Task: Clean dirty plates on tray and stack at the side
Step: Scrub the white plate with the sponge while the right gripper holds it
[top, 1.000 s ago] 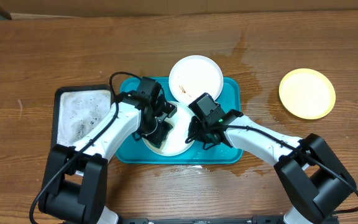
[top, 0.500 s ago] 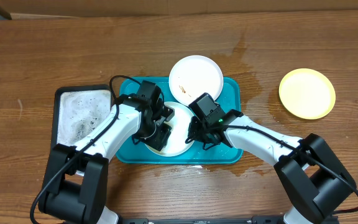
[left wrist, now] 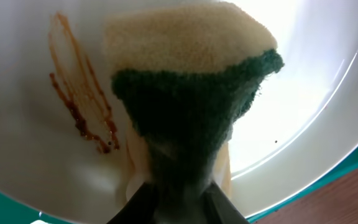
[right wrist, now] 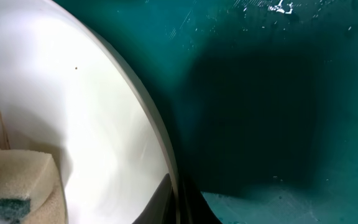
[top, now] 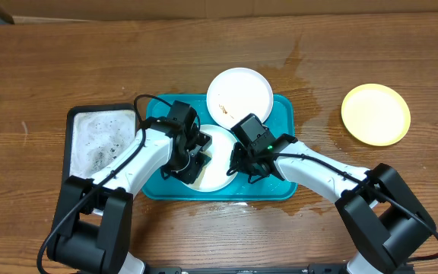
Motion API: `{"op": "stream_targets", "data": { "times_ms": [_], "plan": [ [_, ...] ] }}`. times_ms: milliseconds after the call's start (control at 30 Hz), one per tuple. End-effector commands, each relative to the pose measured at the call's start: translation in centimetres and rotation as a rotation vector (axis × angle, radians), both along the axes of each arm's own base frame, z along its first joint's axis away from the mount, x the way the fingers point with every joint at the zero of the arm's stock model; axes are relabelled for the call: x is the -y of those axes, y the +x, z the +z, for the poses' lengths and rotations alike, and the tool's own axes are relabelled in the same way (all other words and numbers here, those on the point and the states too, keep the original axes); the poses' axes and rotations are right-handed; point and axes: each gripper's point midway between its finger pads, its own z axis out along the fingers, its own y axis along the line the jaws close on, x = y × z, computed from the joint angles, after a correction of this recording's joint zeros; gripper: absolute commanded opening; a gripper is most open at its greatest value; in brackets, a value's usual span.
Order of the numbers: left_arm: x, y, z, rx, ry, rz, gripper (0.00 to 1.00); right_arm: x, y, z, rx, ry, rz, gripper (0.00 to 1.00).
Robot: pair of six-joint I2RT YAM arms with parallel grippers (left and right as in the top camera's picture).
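Overhead, I am seeing the left gripper (top: 192,161) and the right gripper (top: 239,167) both reaching down to the centre white plate (top: 217,156), which is lying in the teal tray (top: 280,186). A second white plate (top: 239,95) is resting across the tray's far rim. The yellow plate (top: 376,114) is sitting on the table (top: 52,61), well apart at the right. I am counting three plates and two trays. The black-rimmed tray (top: 101,109) at the left is holding suds.

In the left wrist view, the fingers are clenching a sponge (left wrist: 185,93), which is pressing on the plate beside a brown smear (left wrist: 79,106).

In the right wrist view, the fingers are pinching that plate's rim tight.
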Motion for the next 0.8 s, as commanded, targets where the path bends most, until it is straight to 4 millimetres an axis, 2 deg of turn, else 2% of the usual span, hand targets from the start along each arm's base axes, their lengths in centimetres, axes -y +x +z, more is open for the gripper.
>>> {"op": "stream_targets", "data": {
  "times_ms": [0, 67, 233, 433, 600, 767],
  "plan": [
    [-0.4, -0.9, -0.7, -0.015, 0.023, 0.001, 0.11, 0.2, 0.0, 0.2, 0.01, 0.0, -0.003, 0.04],
    [-0.4, -1.0, -0.7, -0.014, 0.023, 0.001, 0.04, 0.2, 0.0, 0.2, 0.01, 0.0, -0.003, 0.04],
    [-1.1, -0.8, -1.0, -0.004, 0.065, 0.019, 0.04, 0.2, -0.1, 0.0, 0.011, 0.001, -0.003, 0.04],
    [-2.0, -0.8, -2.3, 0.028, 0.101, 0.032, 0.04, 0.1, 0.0, 0.1, 0.013, 0.003, -0.003, 0.04],
    [-4.0, 0.7, -2.4, 0.11, 0.224, 0.058, 0.04, 0.2, -0.1, 0.1, 0.013, 0.002, -0.002, 0.04],
    [-3.7, 2.0, -2.3, 0.164, 0.211, 0.065, 0.04, 0.2, -0.1, 0.0, 0.013, 0.002, -0.003, 0.04]
  ]
}}
